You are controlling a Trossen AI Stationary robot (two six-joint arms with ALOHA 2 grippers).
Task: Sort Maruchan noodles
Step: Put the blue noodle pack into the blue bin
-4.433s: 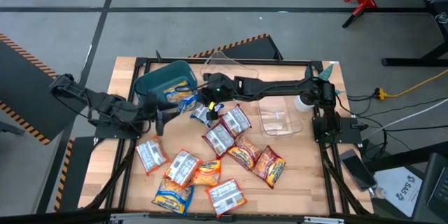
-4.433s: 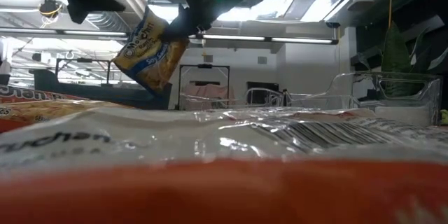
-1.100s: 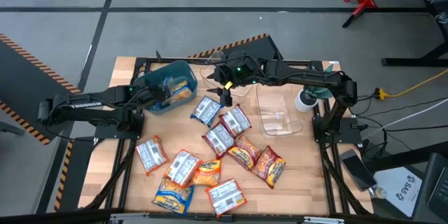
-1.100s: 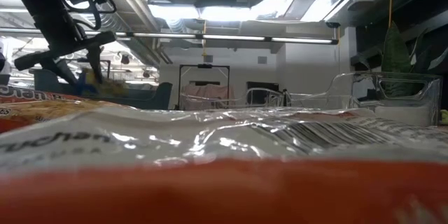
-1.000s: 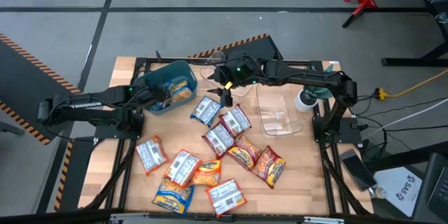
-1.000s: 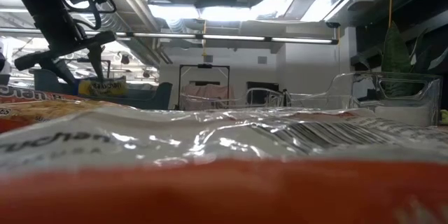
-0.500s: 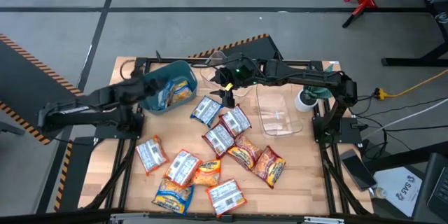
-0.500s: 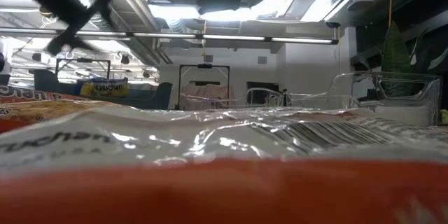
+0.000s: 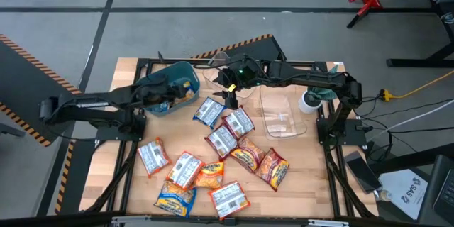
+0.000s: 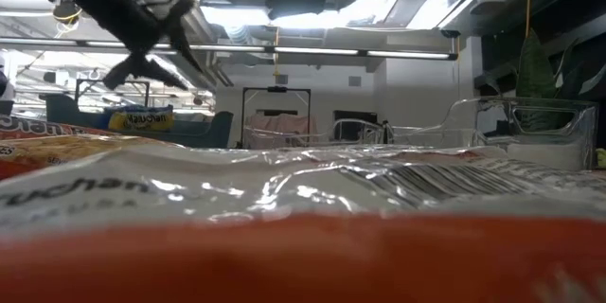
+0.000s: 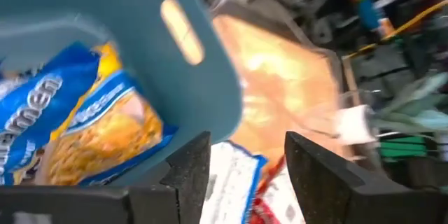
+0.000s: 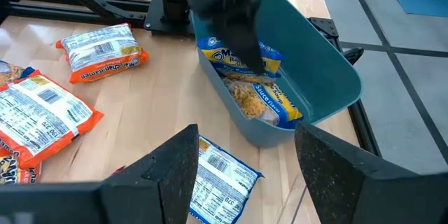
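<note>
Left claw (image 9: 169,99) lowered over teal bin (image 9: 152,84), empty, spread, half-hiding blue packets (image 12: 248,77).

A dark tool (image 10: 151,62) hangs from above with its two fingers spread and nothing between them. Just below it a blue-yellow packet (image 10: 139,118) lies in a teal bin (image 10: 204,129). Nearer than both, blurred packets (image 10: 284,237), silvery above and orange beneath, fill the foreground. Far to the tool's side stands a clear container (image 10: 530,133).
</note>
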